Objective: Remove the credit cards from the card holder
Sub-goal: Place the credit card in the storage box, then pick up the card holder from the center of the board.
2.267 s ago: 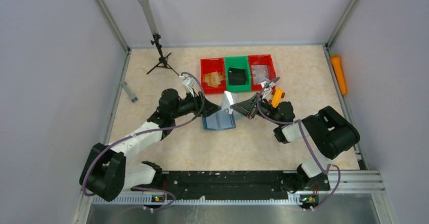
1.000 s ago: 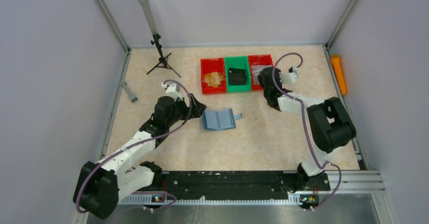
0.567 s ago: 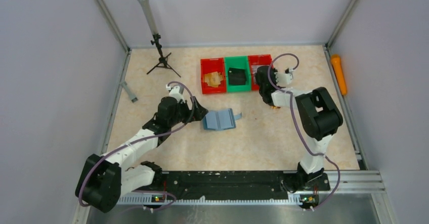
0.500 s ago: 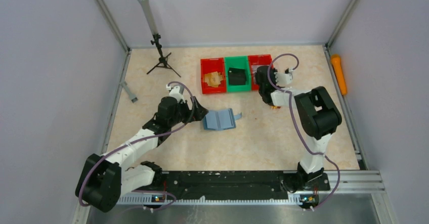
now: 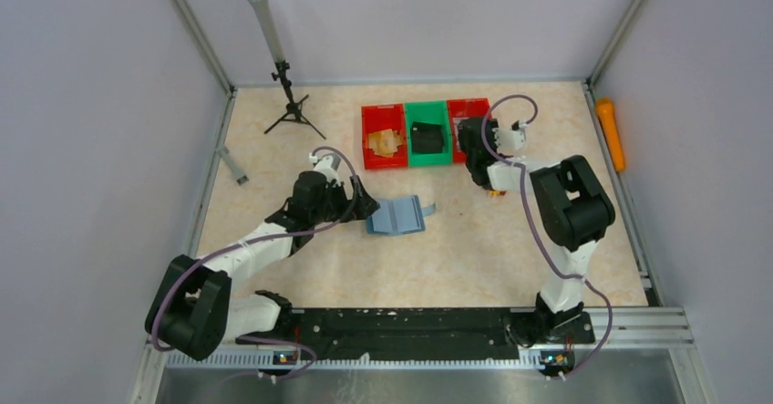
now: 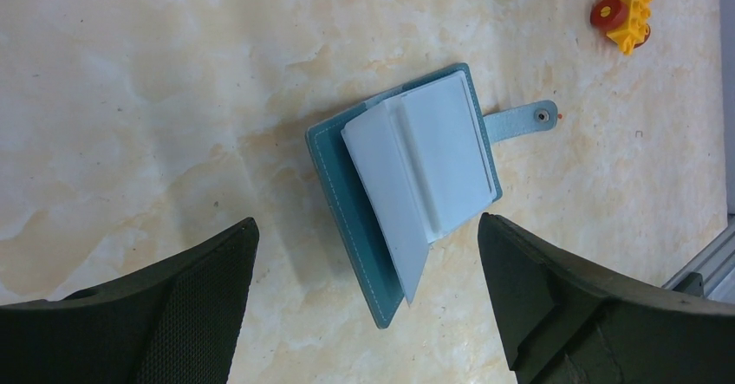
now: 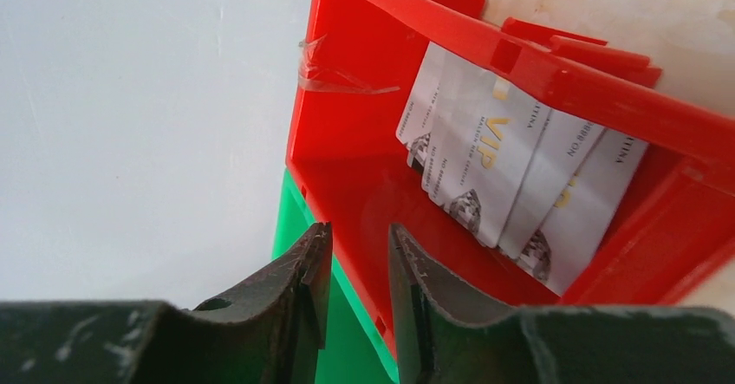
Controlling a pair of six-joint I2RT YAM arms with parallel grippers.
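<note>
Beige marbled tabletop (image 5: 456,249), grey walls (image 5: 410,21) around. Card holder (image 6: 347,193) lies open mid-table. Left gripper (image 6: 366,225) spread wide over it, empty. Right gripper (image 7: 357,232) slightly parted over red bin (image 7: 347,176) of cards (image 7: 511,176), pinching nothing.

We log the card holder (image 5: 395,215) near the middle of the table (image 5: 456,258). Behind it, toward the far edge, three bins touch in a row: left bin (image 5: 383,114), middle bin (image 5: 428,110), right bin (image 7: 364,185). The cards (image 7: 511,176) lie in the right bin. A tripod (image 5: 290,110) stands by the far-left corner.
</note>
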